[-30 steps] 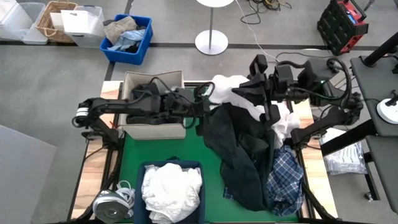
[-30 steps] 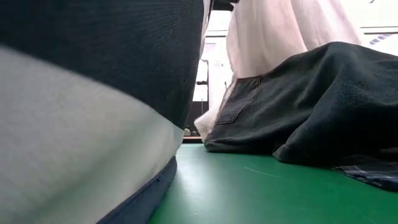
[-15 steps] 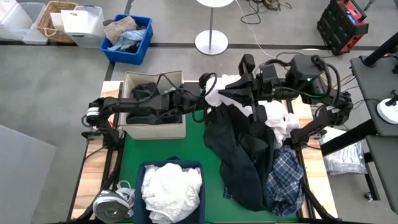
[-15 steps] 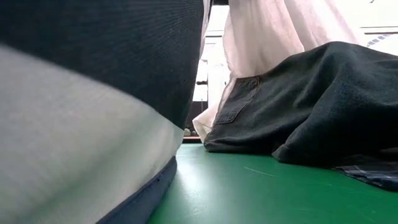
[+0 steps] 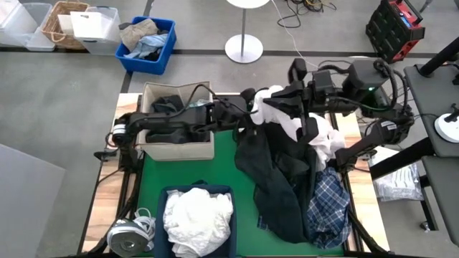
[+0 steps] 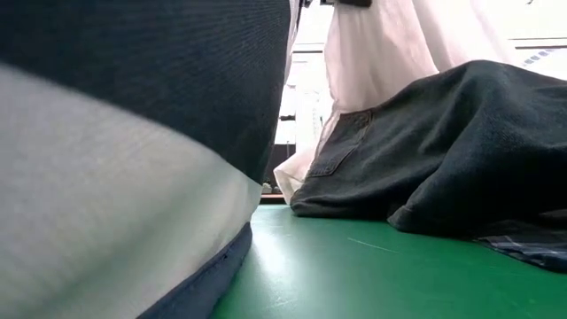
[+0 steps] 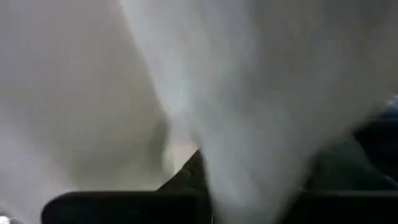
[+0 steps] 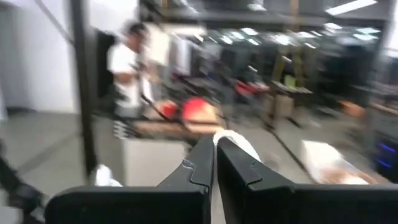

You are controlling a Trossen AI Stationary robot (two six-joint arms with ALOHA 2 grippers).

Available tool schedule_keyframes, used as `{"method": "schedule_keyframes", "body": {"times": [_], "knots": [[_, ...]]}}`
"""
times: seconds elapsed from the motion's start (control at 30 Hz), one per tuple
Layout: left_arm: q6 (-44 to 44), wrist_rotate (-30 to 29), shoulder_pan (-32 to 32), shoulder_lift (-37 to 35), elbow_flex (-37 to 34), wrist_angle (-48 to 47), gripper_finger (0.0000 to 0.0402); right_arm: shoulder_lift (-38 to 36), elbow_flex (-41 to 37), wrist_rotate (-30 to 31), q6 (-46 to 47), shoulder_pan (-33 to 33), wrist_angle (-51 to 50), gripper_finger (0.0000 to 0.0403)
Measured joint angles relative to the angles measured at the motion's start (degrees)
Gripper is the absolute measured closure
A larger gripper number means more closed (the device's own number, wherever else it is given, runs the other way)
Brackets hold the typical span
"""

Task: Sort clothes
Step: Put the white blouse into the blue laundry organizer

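No readable writing or labels. Right gripper (image 8: 214,146) upper centre-right, fingers pinched on white garment (image 5: 276,107). Left gripper (image 5: 247,116) beside it at garment; finger state indeterminate.

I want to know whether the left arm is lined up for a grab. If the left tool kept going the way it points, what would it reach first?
Most likely the white garment: it fills the left wrist view just ahead of the left tool, though depth is unclear.

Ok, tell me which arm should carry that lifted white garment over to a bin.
Probably the left. The left hand is at the white garment, beside the beige bin and nearer the blue bin of whites. The right hand pinches the same garment but sits farther from both bins.
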Motion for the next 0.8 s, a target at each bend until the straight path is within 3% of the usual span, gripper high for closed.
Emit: {"method": "schedule_keyframes", "body": {"times": [0.17,0.33,0.43,0.63,0.8], "knots": [[0.89,-1.24,-2.36,-0.76,7.93,-10.4,0.0399,-3.07,0.69,14.38,-2.77,0.0,-9.32,0.0394],[2.29,-1.41,-5.24,-0.82,20.37,-20.87,0.0401,-5.37,0.69,23.55,-3.19,-0.02,-15.85,0.0394],[3.54,-1.36,-6.38,-0.87,28.19,-23.86,0.0401,-5.76,0.69,24.66,-3.24,-0.04,-19.5,0.0394],[5.6,-2.04,-6.8,-7.7,25.31,-19.66,0.0401,-4.41,0.47,24.59,-6.24,0.09,-26.37,0.0382],[4.34,-2.44,-6.58,-10.16,26.3,-20.02,0.0401,-1.88,-0.42,24.54,-5.49,0.09,-31.45,0.0326]]}}
